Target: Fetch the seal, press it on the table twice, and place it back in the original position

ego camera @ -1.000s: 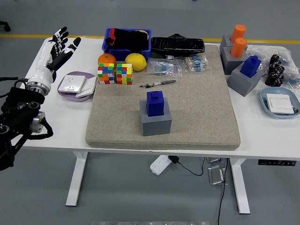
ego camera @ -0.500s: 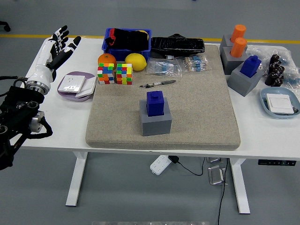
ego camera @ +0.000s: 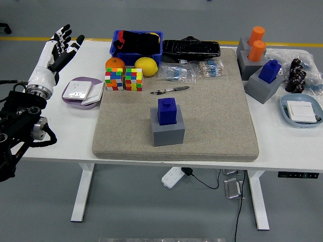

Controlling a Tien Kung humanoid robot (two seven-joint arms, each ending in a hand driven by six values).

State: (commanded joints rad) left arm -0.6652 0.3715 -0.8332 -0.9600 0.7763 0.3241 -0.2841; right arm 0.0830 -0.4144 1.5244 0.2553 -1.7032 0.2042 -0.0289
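Observation:
A blue seal [ego camera: 167,111] stands upright in a grey block holder [ego camera: 167,130] in the middle of a beige mat [ego camera: 212,116]. My left hand [ego camera: 59,47] is raised over the table's far left corner, fingers spread and empty, well left of the seal. The right arm is out of view.
A second blue seal [ego camera: 270,71] in a grey holder and two orange seals [ego camera: 257,43] stand at the right. Two puzzle cubes [ego camera: 124,79], an orange, a lemon, a blue bin [ego camera: 136,44], a pen [ego camera: 169,90], a purple dish [ego camera: 81,92] and a light blue dish [ego camera: 302,111] lie around.
My left hand has lifted slightly. Nothing on the table has moved.

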